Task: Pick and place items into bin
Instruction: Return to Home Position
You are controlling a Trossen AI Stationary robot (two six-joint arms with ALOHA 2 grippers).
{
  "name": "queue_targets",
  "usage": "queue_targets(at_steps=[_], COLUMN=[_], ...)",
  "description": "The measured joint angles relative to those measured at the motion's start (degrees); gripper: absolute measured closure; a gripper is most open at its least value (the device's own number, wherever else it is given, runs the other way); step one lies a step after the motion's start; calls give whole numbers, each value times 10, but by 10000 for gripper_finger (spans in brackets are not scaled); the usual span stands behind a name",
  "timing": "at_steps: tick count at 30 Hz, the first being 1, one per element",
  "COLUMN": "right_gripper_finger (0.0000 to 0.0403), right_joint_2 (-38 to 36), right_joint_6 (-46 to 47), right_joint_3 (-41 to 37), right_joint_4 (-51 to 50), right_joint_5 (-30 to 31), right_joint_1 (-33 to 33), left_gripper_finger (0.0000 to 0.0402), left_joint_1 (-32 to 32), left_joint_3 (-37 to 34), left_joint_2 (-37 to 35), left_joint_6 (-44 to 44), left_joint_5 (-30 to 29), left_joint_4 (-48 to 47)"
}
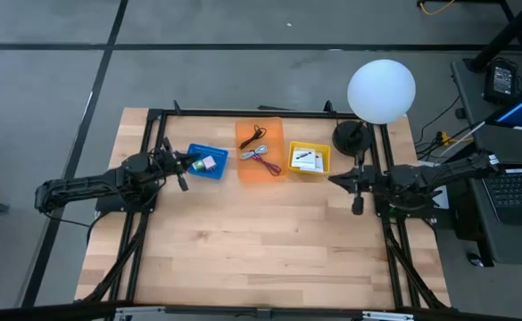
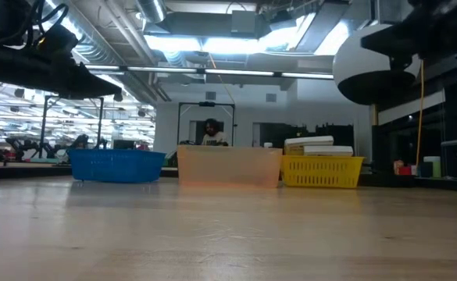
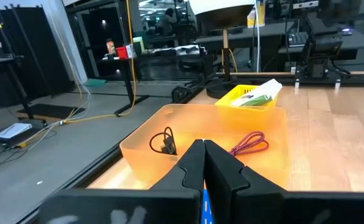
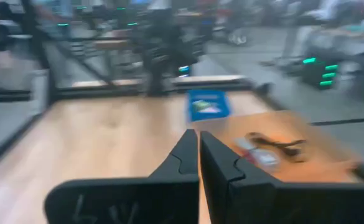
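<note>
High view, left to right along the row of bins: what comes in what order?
Left end effector → blue bin → orange bin → yellow bin → right end effector.

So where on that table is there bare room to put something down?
The wide bare wood between the left arm and right arm, in front of the bins. The back edge is crowded: blue bin, orange bin, yellow bin and lamp base side by side.

Both end effectors (image 3: 201,145) (image 4: 198,135) closed, empty
</note>
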Motion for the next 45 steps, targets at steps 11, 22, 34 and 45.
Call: queue_targets(at_steps=[11,22,34,45], right_gripper_finger=[403,403,402,402], right_joint_2=[-33,-33,-34,-111], right_joint_6=[-66,-43,-48,-60], right_joint_3=[-138,-127,-127,-142], right_joint_4=[204,195,248,133], right_joint_5=[-109,-124,-125,-126], right_joint_1=[0,0,0,1], left_gripper_finger=[397,396,398,399], left_joint_1=[0,0,0,0], left_joint_3=[0,0,0,0], left_joint_2=[0,0,0,0], left_joint_6=[0,0,0,0], left_joint_5=[0,-1,-1,-1], left_joint_4=[0,0,0,0])
